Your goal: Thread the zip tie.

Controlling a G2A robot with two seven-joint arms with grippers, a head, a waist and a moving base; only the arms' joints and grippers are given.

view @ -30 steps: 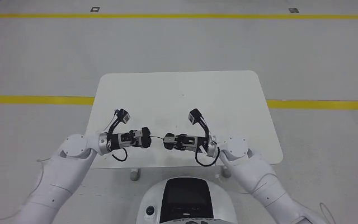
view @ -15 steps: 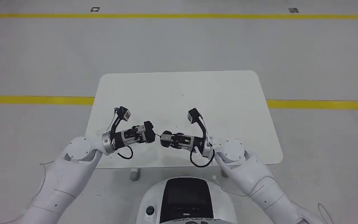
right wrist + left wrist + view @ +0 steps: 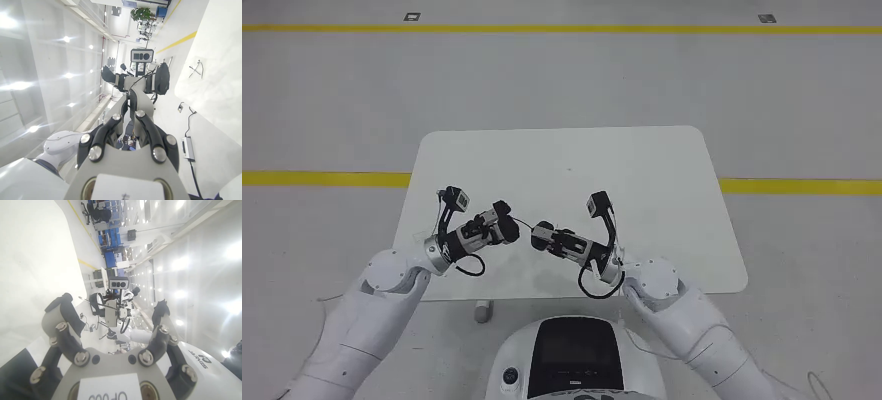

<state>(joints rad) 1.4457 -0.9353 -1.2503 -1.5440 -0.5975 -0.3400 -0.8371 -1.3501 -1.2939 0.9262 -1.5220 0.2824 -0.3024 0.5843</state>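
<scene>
- Pinches the zip tie [image 3: 140, 79] in the right end effector [image 3: 130, 94], fingers pressed flat together on one end of it.
- Looks like a thin, dark, slightly bowed strand, stiff enough to jut free past the fingertips. Too fine to make out head or teeth.
- Hangs in the air over the near half of the tabletop [image 3: 562, 160], somewhat nearer the left edge than the right.
- Points toward the left end effector [image 3: 111, 303], spread wide with nothing gripped between its black pads [image 3: 63, 299]. Cannot tell whether the strand's tip reaches in between them.
- In the top view: left end effector [image 3: 504, 222] and right end effector [image 3: 540, 238] nose to nose and close together, with the zip tie [image 3: 523, 227] no more than a hairline across the gap. Finger opening hard to read from here.
- In the left wrist view: plainly wide-open fingers, and beyond them the zip tie [image 3: 84, 298] as a straight dark sliver sticking out sideways against the pale tabletop [image 3: 28, 256] edge.
- In the right wrist view: the tight grip itself. Also thin crossed dark marks [image 3: 196, 69] on the tabletop [image 3: 217, 47], too small to identify.
</scene>
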